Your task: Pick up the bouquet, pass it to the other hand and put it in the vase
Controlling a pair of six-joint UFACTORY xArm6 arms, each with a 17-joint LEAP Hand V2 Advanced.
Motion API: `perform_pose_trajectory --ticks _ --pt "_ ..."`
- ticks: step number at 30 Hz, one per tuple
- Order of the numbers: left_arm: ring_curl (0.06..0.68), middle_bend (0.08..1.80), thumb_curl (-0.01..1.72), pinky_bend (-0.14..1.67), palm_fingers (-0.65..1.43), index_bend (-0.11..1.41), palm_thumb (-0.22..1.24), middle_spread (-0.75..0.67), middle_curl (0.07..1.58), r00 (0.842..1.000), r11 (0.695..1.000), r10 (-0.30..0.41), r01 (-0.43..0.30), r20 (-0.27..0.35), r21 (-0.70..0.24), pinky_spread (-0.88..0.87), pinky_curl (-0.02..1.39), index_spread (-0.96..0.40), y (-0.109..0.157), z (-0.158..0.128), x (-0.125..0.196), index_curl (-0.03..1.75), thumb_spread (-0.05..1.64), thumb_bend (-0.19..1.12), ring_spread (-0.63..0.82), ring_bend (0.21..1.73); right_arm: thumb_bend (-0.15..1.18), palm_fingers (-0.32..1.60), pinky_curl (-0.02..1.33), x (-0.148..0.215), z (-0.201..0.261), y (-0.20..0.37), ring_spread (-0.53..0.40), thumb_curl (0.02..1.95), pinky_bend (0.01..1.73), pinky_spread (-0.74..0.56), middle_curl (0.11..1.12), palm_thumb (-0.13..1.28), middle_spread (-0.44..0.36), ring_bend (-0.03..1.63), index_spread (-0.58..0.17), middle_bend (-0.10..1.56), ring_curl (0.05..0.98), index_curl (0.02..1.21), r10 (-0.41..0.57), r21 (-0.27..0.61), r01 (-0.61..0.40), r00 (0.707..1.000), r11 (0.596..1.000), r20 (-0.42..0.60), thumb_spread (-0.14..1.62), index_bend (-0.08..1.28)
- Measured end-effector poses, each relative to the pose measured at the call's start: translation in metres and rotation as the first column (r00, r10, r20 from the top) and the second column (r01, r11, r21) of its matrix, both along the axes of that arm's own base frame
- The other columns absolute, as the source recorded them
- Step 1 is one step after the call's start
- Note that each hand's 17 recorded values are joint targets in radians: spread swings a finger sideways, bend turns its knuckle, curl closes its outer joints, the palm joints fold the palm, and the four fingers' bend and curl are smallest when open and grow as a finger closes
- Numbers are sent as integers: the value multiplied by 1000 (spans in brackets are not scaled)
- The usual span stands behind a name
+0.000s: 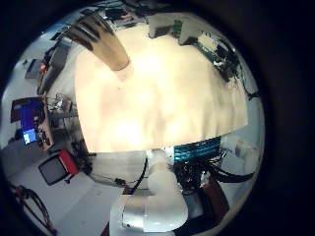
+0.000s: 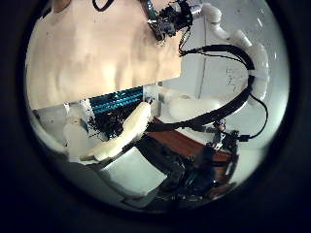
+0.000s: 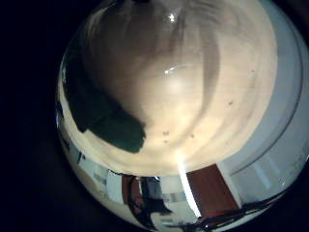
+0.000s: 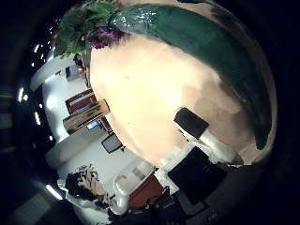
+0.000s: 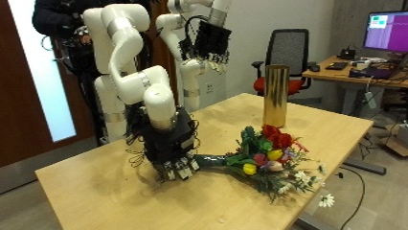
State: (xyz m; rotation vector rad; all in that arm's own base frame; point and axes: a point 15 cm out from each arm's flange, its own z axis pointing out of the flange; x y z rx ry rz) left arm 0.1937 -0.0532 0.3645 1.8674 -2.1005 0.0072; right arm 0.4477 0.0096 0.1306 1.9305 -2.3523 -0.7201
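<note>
The bouquet (image 5: 273, 159), red, yellow and white flowers with green leaves, lies on the wooden table (image 5: 102, 182) with its green-wrapped stems (image 5: 235, 163) pointing at my right hand (image 5: 171, 153). That hand stands fingers-down on the table at the stem ends, its fingers relaxed and not closed round them. In the right thumb side view the green stems (image 4: 202, 42) run close past the palm and the blooms (image 4: 89, 28) lie beyond. The tall gold vase (image 5: 274, 96) stands upright behind the flowers. My left hand (image 5: 211, 43) hangs open high above the table, holding nothing.
The vase (image 1: 103, 44) shows near the table's far edge in the left little finger side view. An office chair (image 5: 291, 53) and a desk with a monitor (image 5: 387, 31) stand behind the table. The table edge runs near the blooms.
</note>
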Motion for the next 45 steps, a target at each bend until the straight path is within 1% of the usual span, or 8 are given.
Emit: perform_pose_trajectory --ticks 21,24,28,30,32,35,38,45 --pt "185 259 297 185 237 179 435 278 347 1000 1000 3 -3 -1 -1 518 247 230 0 1 -3 362 973 -27 539 460 -23 400 212 -9 -13 -5 44 420 348 188 346 730 117 660 -106 418 191 307 8 -22 -9 999 1000 -50 1008 175" --pt "185 258 297 185 237 179 435 285 346 1000 1000 1 -1 2 -1 518 246 230 0 2 -4 363 973 -27 539 460 -22 463 204 -14 -10 -5 21 422 332 171 351 738 100 675 -121 437 190 316 26 -28 -28 997 999 -73 1005 192" --pt "185 259 297 185 237 179 435 287 346 1000 1000 3 -3 2 -1 518 246 230 0 1 -4 364 973 -27 539 461 -23 785 171 -10 -3 -4 -122 434 316 46 388 767 -2 790 -203 540 209 352 56 -44 -59 996 997 -69 972 244" --pt "186 259 297 185 237 179 435 284 347 1000 1000 4 -4 2 -1 518 246 230 1 1 -5 364 973 -27 539 461 -18 1330 213 -9 -2 -2 -235 447 559 -238 434 806 -113 872 -283 644 250 396 61 -44 -64 996 997 -66 938 329" --pt "183 260 297 186 235 180 435 287 347 1000 1000 4 -4 5 -1 518 247 230 1 2 -5 365 973 -27 537 455 -19 1473 305 -7 5 -2 -267 465 769 -460 528 843 -168 1034 -329 872 350 525 60 -46 -62 997 997 -49 905 578" --pt "184 262 297 185 238 178 435 281 348 1000 1000 3 -3 4 -1 518 246 230 0 1 -5 364 973 -27 536 460 -14 1421 388 -1 27 -4 -256 482 952 -480 600 884 -174 1156 -332 1041 419 626 55 -43 -55 998 998 2 899 764" --pt "185 262 297 185 237 179 435 279 349 1000 1000 2 -2 3 0 518 246 230 1 -1 -5 364 973 -27 534 461 44 1263 517 5 58 -13 -233 552 1230 -378 677 1076 -173 1305 -318 1185 503 741 34 -50 -30 997 998 71 882 924" --pt "184 264 297 188 239 177 435 272 348 1000 1000 10 -10 11 6 524 251 230 3 -2 3 363 973 -27 534 459 40 1128 646 13 149 -22 -207 665 1375 -250 739 1199 -146 1414 -283 1315 583 859 -23 -10 27 963 1000 267 801 1050"
